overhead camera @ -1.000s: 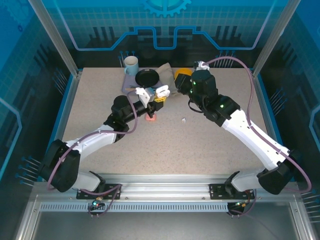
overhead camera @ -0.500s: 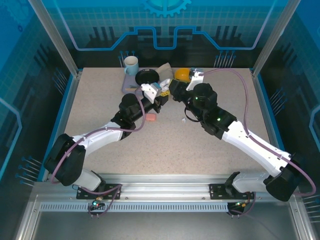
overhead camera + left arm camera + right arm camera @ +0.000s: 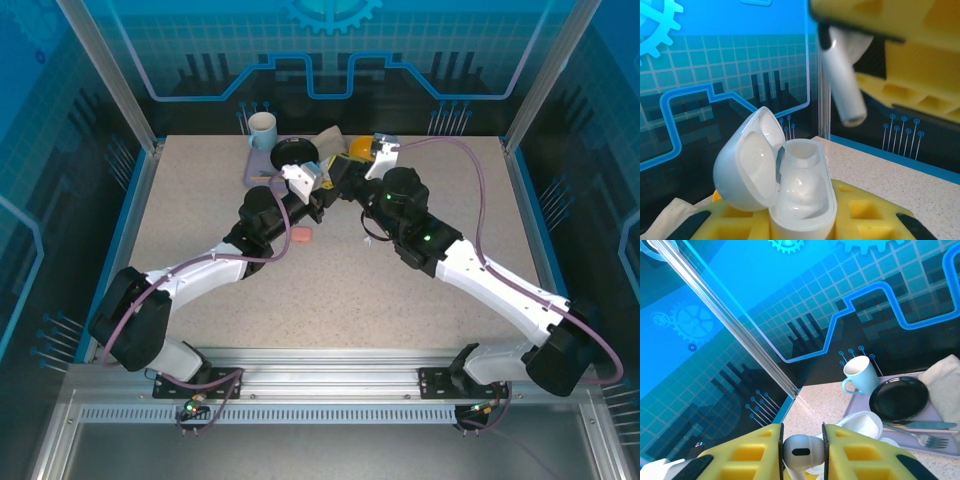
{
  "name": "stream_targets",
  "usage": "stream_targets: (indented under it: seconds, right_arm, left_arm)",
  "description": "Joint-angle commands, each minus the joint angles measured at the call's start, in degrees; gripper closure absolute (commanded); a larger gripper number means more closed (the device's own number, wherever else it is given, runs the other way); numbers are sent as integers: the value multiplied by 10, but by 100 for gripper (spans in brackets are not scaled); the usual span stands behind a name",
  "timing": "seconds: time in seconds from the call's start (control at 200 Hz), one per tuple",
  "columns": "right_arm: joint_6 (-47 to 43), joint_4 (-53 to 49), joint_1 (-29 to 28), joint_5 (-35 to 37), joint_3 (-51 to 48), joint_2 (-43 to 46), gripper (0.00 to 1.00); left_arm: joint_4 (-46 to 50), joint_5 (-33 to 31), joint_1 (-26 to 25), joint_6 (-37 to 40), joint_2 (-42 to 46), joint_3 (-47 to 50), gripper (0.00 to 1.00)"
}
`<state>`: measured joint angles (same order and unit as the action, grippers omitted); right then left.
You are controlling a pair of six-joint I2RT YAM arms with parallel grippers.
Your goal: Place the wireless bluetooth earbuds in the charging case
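The white earbud (image 3: 842, 75) hangs in the air with its long axis steeply tilted. In the left wrist view the bulb is at the 11 o'clock end and the stem's tip points down toward 5 o'clock. The right claw (image 3: 800, 447) pinches it by the bulb, with a yellow finger (image 3: 752, 455) pressed against each side.

The stem tip is apart from the charging case (image 3: 800, 200), which sits at about 7 o'clock from it. The case's mouth faces up with its hollow wells showing, and its lid (image 3: 747, 165) is swung open toward 10 o'clock. The left claw (image 3: 313, 182) is closed on the lower body of the case.

From above, the two claws meet near the 12 o'clock side of the surface (image 3: 400, 300), by the near edge of a purple tray (image 3: 255, 170). A small pink item (image 3: 300, 234) lies on the surface at 6 o'clock from them.

In the right wrist view, beyond the case, a pale mug (image 3: 860, 374) stands at 1 o'clock. A black plate (image 3: 898, 399) sits at 3 o'clock with a fork (image 3: 920, 441) in front of it, and a cloth (image 3: 946, 382) is at the far right
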<state>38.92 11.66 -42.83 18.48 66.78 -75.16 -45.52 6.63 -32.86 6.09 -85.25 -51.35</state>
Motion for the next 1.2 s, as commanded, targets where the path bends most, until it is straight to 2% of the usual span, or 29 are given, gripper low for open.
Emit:
stream_targets:
  seconds: [0.0, 0.45, 1.196]
  right_arm:
    - [17, 35, -2, -13, -9, -6, 76]
    - [36, 35, 12, -23, -23, -12, 77]
    - [16, 50, 33, -29, -28, -17, 79]
  left_arm:
    - [-22, -9, -6, -10, -1, -24, 100]
    - [-18, -3, -7, -16, 1, -28, 100]
    - [-8, 13, -9, -20, 0, -37, 100]
